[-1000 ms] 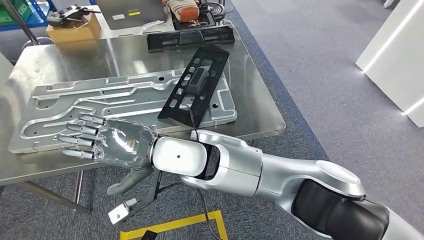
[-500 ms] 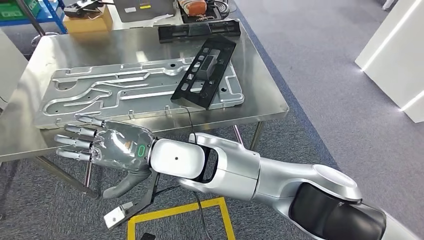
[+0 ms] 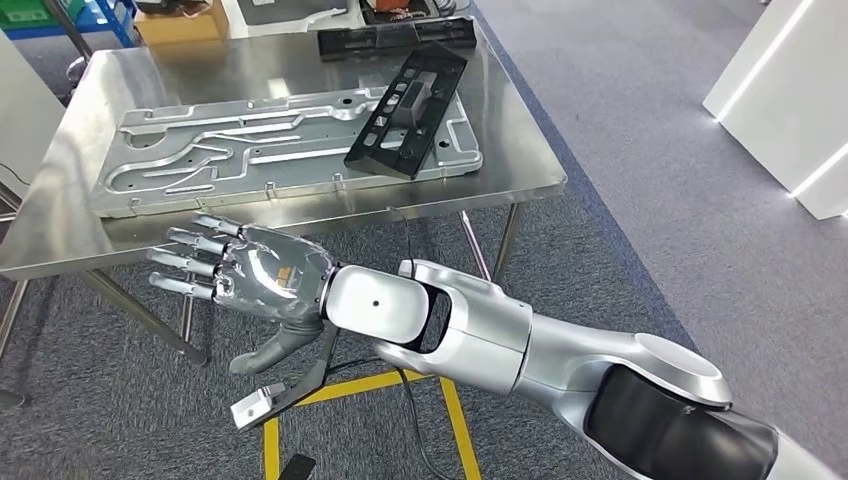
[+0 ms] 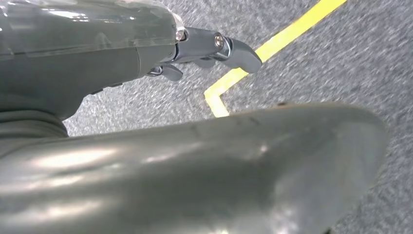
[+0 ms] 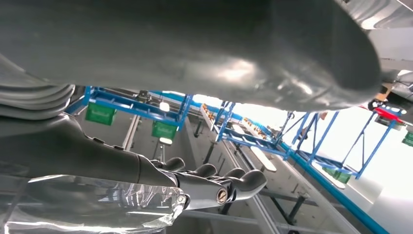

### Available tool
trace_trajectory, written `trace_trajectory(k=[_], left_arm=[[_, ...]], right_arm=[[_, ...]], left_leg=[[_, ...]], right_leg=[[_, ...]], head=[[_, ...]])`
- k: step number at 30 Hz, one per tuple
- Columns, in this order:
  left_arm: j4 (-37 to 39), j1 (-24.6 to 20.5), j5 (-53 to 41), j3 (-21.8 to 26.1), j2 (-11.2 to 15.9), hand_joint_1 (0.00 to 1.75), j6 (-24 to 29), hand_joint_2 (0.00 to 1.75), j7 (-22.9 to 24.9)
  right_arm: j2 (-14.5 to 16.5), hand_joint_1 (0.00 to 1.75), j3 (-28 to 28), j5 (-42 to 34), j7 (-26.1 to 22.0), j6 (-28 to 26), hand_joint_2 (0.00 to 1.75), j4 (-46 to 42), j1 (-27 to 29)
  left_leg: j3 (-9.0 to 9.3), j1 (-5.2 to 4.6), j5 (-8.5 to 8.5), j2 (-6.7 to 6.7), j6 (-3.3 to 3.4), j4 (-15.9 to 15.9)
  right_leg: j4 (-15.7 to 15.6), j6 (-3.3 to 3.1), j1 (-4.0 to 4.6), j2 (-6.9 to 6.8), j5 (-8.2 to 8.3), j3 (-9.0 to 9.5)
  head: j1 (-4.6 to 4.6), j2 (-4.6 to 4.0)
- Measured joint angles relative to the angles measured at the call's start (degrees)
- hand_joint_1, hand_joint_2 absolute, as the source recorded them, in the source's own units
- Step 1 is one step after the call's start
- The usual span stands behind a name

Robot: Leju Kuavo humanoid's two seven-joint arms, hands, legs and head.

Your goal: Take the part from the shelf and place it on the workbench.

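Whole scene slid between the frames: camera drawing back and turning, not the things moving. Steel worktop [image 3: 520,170] now sits farther up and away, grey carpet [image 3: 620,200] taking more of the head view. On the worktop, a large grey machined plate [image 3: 200,160], and tilted across its far-right end the black slotted part [image 3: 408,112] (resting there, no hand on it). Right hand [image 3: 240,275] held out below the worktop's near edge, fingers [image 3: 185,265] spread, holding nothing. Left hand [image 4: 73,53] hanging over the carpet, grasp hard to judge. Placement looks done; likely turning away.
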Motion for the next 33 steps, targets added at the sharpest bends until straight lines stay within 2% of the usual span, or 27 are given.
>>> trace_trajectory(k=[1, 2, 4, 5, 6, 7, 8, 9, 11, 12, 13, 14, 15, 16, 17, 19, 20, 21, 22, 23, 24, 26, 27, 28, 29, 32, 33], left_arm=[[0.0, 0.0, -0.1, 0.0, 0.0, 0.0, 0.0, 0.0, 0.1], [0.0, 0.1, -0.1, 0.0, 0.0, 0.0, 0.0, 0.0, 0.1], [0.0, 0.0, -0.1, 0.0, 0.1, 0.0, 0.0, 0.0, 0.3], [0.0, 0.0, -0.2, 0.0, 0.1, 0.0, -0.1, 0.0, 0.3], [0.0, 0.0, -0.2, 0.0, 0.1, 0.0, -0.1, 0.0, 0.4], [0.0, 0.0, -0.2, 0.0, 0.2, 0.0, -0.1, 0.0, 0.4], [0.0, 0.0, -0.2, 0.0, 0.2, 0.0, 0.0, 0.0, 0.5], [0.0, -0.1, -0.3, 0.0, 0.2, 0.0, 0.0, 0.0, 0.5], [0.0, -0.2, -0.5, -0.1, 0.2, 0.0, 0.0, 0.0, 0.6], [0.0, -0.3, -0.5, -0.1, 0.2, 0.0, 0.0, 0.0, 0.6], [0.0, -0.4, -0.6, -0.1, 0.2, 0.0, 0.0, 0.0, 0.6], [0.0, -0.4, -0.6, -0.1, 0.2, 0.0, 0.0, 0.0, 0.7], [0.0, -0.4, -0.6, -0.2, 0.1, 0.0, 0.0, 0.0, 0.8], [0.0, -0.4, -0.6, -0.2, 0.1, 0.0, 0.0, 0.0, 0.8], [0.0, -0.5, -0.6, -0.2, 0.1, 0.0, 0.0, 0.0, 0.9], [0.0, -0.6, -0.5, -0.2, 0.1, 0.0, 0.0, 0.0, 1.0], [0.0, -0.6, -0.5, -0.2, 0.1, 0.0, 0.0, 0.0, 1.2], [0.0, -0.5, -0.5, -0.2, 0.1, 0.0, 0.0, 0.0, 1.4], [0.0, -0.5, -0.5, -0.2, 0.1, 0.0, 0.0, 0.0, 1.7], [0.0, -0.4, -0.6, -0.2, 0.1, 0.0, 0.0, 0.0, 1.9], [0.0, -0.4, -0.7, -0.2, 0.1, 0.0, 0.0, 0.0, 2.0], [0.0, -0.3, -0.7, -0.2, 0.0, 0.0, 0.1, 0.0, 2.0], [0.0, -0.3, -0.7, -0.2, 0.0, 0.0, 0.1, 0.0, 2.0], [0.0, -0.4, -0.7, -0.2, -0.1, 0.0, 0.1, 0.0, 2.0], [0.0, -0.4, -0.8, -0.2, -0.1, 0.0, 0.1, 0.0, 2.0], [0.0, -0.3, -0.9, -0.3, -0.1, 0.0, 0.1, 0.0, 2.0], [0.0, -0.2, -0.9, -0.3, -0.1, 0.0, 0.1, 0.0, 2.0]], right_arm=[[0.0, 0.0, 0.0, 0.0, 0.0, 0.0, 0.0, 0.1, 0.1], [-0.1, 0.0, 0.0, 0.0, 0.0, -0.1, 0.0, 0.3, 0.1], [-0.1, 0.0, 0.0, 0.0, 0.0, -0.1, 0.0, 0.5, 0.4], [-0.2, 0.0, 0.0, 0.1, 0.0, -0.1, 0.0, 0.7, 0.6], [-0.2, 0.0, 0.1, 0.1, 0.0, -0.1, 0.0, 0.8, 0.8], [-0.3, 0.0, 0.1, 0.1, 0.0, -0.2, 0.0, 0.9, 0.9], [-0.4, 0.0, 0.1, 0.2, 0.0, -0.2, 0.0, 1.0, 1.0], [-0.5, 0.0, 0.1, 0.2, 0.0, -0.2, 0.0, 1.1, 1.0], [-0.6, 0.0, -0.1, 0.3, 0.0, -0.3, 0.0, 1.2, 1.1], [-0.6, 0.0, -0.1, 0.4, 0.0, -0.4, 0.0, 1.3, 1.1], [-0.6, 0.0, -0.2, 0.4, 0.0, -0.5, 0.0, 1.3, 1.1], [-0.7, 0.0, -0.2, 0.4, 0.0, -0.6, 0.0, 1.3, 1.2], [-0.8, 0.0, -0.3, 0.4, 0.0, -0.8, 0.0, 1.4, 1.2], [-1.0, 0.0, -0.3, 0.4, 0.0, -0.9, 0.0, 1.5, 1.3], [-1.1, 0.0, -0.4, 0.3, 0.0, -0.9, 0.0, 1.6, 1.4], [-1.3, 0.0, -0.5, 0.0, 0.0, -1.2, 0.0, 1.8, 1.7], [-1.4, 0.0, -0.6, -0.3, 0.0, -1.3, 0.0, 1.9, 2.1], [-1.5, 0.0, -0.6, -0.6, 0.0, -1.6, 0.0, 2.1, 2.5], [-1.6, 0.0, -0.7, -1.0, 0.0, -2.0, 0.0, 2.3, 3.0], [-1.6, 0.0, -0.8, -1.4, 0.0, -2.4, 0.0, 2.6, 3.4], [-1.7, 0.0, -0.9, -1.8, 0.0, -2.8, 0.0, 2.9, 3.7], [-1.7, 0.0, -1.3, -2.2, 0.0, -3.7, 0.0, 3.3, 4.0], [-1.8, 0.0, -1.5, -2.4, 0.0, -4.2, 0.0, 3.6, 4.2], [-1.8, 0.0, -1.8, -2.5, 0.0, -4.7, 0.0, 3.9, 4.4], [-1.9, 0.0, -2.0, -2.6, 0.0, -5.2, 0.0, 4.4, 4.8], [-2.1, 0.0, -2.4, -2.7, -0.1, -6.2, 0.0, 5.9, 6.0], [-2.2, 0.0, -2.5, -2.7, -0.1, -6.5, 0.0, 6.4, 6.4]], left_leg=[[-0.62, 0.01, -1.78, -0.05, -0.27, 1.3], [-1.45, 0.09, -4.55, -0.08, -0.53, 3.8], [-3.11, 0.38, -10.22, -0.08, -1.09, 11.1], [-3.42, 0.54, -11.29, -0.07, -1.37, 14.4], [-3.11, 0.67, -10.94, -0.06, -1.62, 16.5], [-1.98, 0.78, -9.51, -0.06, -1.83, 16.8], [0.16, 0.88, -7.85, -0.05, -2.02, 15.1], [3.08, 1.0, -7.36, -0.04, -2.18, 11.5], [8.86, 0.86, -9.17, -0.15, -1.87, 3.4], [10.33, 0.74, -10.4, -0.22, -1.43, 0.9], [10.8, 0.55, -10.8, -0.28, -0.83, -0.1], [10.39, 0.58, -10.43, -0.22, -0.15, 0.0], [10.03, 0.59, -9.89, -0.08, 0.42, 0.0], [9.5, 0.61, -9.22, 0.05, 1.02, -0.1], [8.76, 0.64, -8.41, 0.18, 1.52, -0.1], [6.92, 0.55, -7.04, 0.22, 1.96, -0.1], [5.93, 0.49, -6.38, 0.2, 1.97, 0.0], [5.0, 0.43, -5.78, 0.19, 1.94, 0.0], [4.12, 0.34, -5.12, 0.2, 1.89, 0.0], [3.34, 0.24, -4.5, 0.2, 1.83, 0.0], [2.74, 0.15, -3.94, 0.2, 1.76, 0.0], [1.96, -0.05, -3.04, 0.14, 1.39, 0.1], [1.81, -0.02, -2.65, 0.15, 1.08, 0.0], [1.69, -0.07, -2.6, 0.17, 0.91, 0.0], [1.65, -0.02, -2.53, 0.21, 0.98, -0.1], [1.59, 0.17, -1.83, 0.2, 0.8, -0.5], [1.55, 0.23, -1.39, 0.2, 0.51, -0.7]], right_leg=[[-0.3, -0.21, -0.2, -0.12, 0.91, -0.64], [-0.5, -0.37, -0.4, -0.22, 1.81, -1.43], [-0.5, -0.43, -0.48, -0.25, 3.4, -3.43], [-0.4, -0.32, -0.53, -0.29, 4.2, -4.5], [-0.2, -0.16, -0.6, -0.34, 4.97, -5.61], [0.0, 0.05, -0.73, -0.37, 5.7, -6.74], [0.3, 0.31, -0.88, -0.39, 6.37, -7.87], [0.7, 0.62, -0.99, -0.38, 6.93, -8.89], [1.6, 1.32, -0.99, -0.36, 7.87, -10.27], [1.8, 1.64, -0.94, -0.36, 8.33, -10.56], [1.8, 1.97, -0.91, -0.37, 8.8, -10.67], [1.8, 2.3, -0.96, -0.35, 9.18, -10.75], [2.1, 2.63, -1.08, -0.26, 8.77, -10.99], [3.2, 2.94, -1.18, -0.14, 7.23, -11.48], [5.4, 3.22, -1.28, -0.01, 4.64, -12.27], [12.6, 3.61, -1.33, 0.14, -1.22, -14.28], [16.3, 3.72, -1.33, 0.17, -2.52, -15.02], [18.8, 3.72, -1.32, 0.2, -2.28, -15.16], [19.5, 3.58, -1.28, 0.23, -0.91, -14.42], [18.2, 3.28, -1.21, 0.25, 0.79, -12.64], [14.9, 2.79, -1.09, 0.3, 1.88, -9.84], [6.1, 1.69, -0.7, 0.28, 0.81, -3.54], [2.8, 1.32, -0.49, 0.26, -0.19, -1.5], [0.8, 1.26, -0.4, 0.23, -0.88, -0.51], [0.2, 1.42, -0.35, 0.23, -0.87, -0.41], [0.1, 1.22, -0.09, 0.27, -0.23, -0.7], [0.1, 1.01, -0.02, 0.27, -0.01, -0.87]], head=[[-0.01, 0.0], [-0.01, 0.0], [-0.02, 0.0], [-0.02, 0.0], [-0.02, 0.0], [-0.02, 0.0], [-0.02, 0.0], [-0.02, 0.0], [-0.01, 0.0], [-0.01, 0.0], [-0.01, 0.0], [-0.01, 0.0], [-0.01, 0.0], [0.0, 0.0], [0.0, 0.0], [0.0, 0.0], [0.0, 0.0], [0.0, 0.0], [0.0, 0.0], [0.0, 0.0], [0.0, 0.0], [-0.01, 0.0], [-0.01, 0.0], [-0.01, 0.0], [-0.01, 0.0], [-0.01, 0.0], [0.0, 0.0]])
